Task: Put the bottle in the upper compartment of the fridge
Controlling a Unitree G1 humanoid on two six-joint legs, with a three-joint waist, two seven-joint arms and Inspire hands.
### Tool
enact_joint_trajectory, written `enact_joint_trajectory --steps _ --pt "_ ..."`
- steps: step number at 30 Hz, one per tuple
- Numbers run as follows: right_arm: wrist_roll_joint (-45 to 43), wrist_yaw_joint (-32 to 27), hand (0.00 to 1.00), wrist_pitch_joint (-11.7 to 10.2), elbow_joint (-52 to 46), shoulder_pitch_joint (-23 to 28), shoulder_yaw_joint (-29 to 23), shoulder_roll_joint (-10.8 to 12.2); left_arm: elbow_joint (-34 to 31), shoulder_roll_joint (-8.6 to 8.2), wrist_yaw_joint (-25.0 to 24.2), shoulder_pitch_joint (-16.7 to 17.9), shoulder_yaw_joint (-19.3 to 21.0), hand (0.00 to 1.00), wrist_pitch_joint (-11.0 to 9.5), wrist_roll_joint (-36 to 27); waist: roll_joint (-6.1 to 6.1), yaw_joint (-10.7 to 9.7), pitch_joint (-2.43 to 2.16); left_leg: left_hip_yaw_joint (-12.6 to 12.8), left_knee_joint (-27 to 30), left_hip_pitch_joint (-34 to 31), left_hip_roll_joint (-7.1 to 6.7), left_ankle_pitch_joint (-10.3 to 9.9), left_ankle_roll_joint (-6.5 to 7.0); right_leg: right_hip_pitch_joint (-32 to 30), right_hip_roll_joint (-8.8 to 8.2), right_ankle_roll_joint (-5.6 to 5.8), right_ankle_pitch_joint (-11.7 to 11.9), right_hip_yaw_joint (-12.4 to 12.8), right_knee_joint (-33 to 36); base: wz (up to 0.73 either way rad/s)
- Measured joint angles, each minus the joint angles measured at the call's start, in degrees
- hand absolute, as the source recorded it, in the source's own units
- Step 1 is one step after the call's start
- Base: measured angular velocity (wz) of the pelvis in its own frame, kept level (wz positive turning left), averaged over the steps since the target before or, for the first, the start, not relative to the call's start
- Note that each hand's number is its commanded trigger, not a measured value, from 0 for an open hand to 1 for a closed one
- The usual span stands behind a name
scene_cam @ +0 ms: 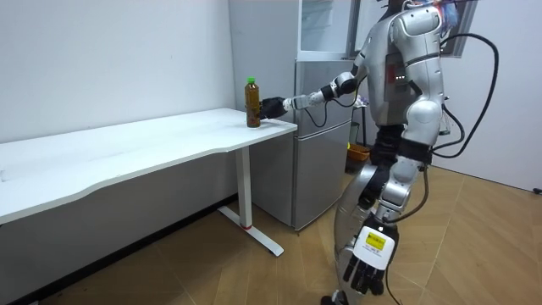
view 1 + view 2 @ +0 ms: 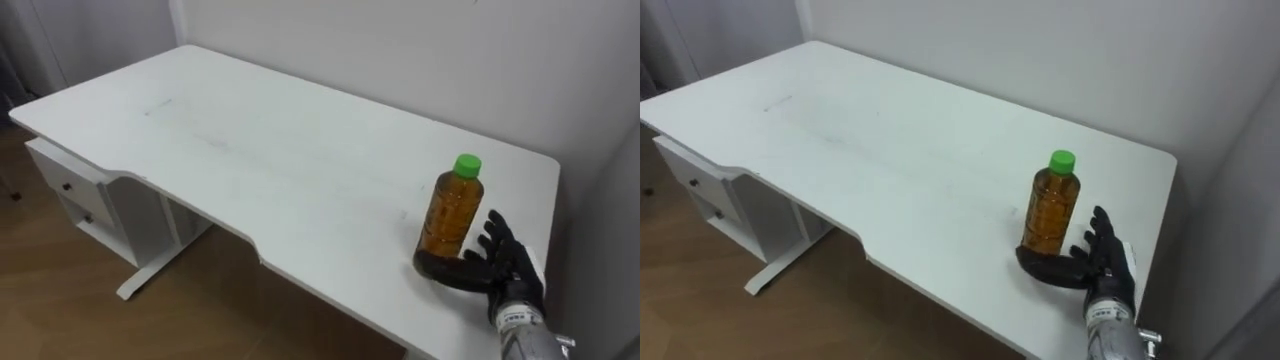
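A clear plastic bottle of amber-brown liquid, with a bright green screw cap and a clear label round its middle, stands upright on the white rectangular table, near the far right corner and close to the right edge. The robot stands beside that end of the table, its right arm stretched out almost level toward the bottle. The black right hand rests at the bottle's foot with the palm turned to it. Its thumb reaches across the front of the base, and its fingers are straight and splayed just to the right of the bottle, so the hand is not clasped round it. The left hand hangs low at the robot's side with loose fingers, holding nothing. A tall grey fridge stands just past the table's end.
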Motion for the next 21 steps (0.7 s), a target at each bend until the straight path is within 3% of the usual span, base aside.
enact_joint_trajectory --steps 2,7,21 --pt "-0.21 -1.02 0.00 1.13 -1.79 0.00 1.40 0.52 0.43 0.03 -0.04 0.00 -0.60 0.00 0.08 -0.03 -0.28 0.05 0.04 -0.05 -0.06 -0.07 -0.02 0.07 0.06 0.00 -0.06 0.06 -0.05 0.14 -0.06 0.05" --pt "0.09 -1.05 0.00 1.49 -3.61 0.00 2.79 0.71 0.60 0.04 -0.35 0.00 -1.18 0.00 0.19 -0.52 -0.99 1.17 0.09 -0.30 -0.05 -0.11 0.00 0.07 0.07 0.17 -0.29 0.13 -0.10 -0.19 -0.17 0.02" --pt "1.81 -1.99 0.00 1.51 -4.10 -0.40 3.64 0.66 0.06 0.74 -0.34 0.96 -1.98 0.00 0.16 -4.84 -0.96 1.86 0.11 -1.69 0.12 -0.82 -0.85 0.11 0.16 0.37 -0.66 0.56 -0.46 -2.09 -0.20 0.06"
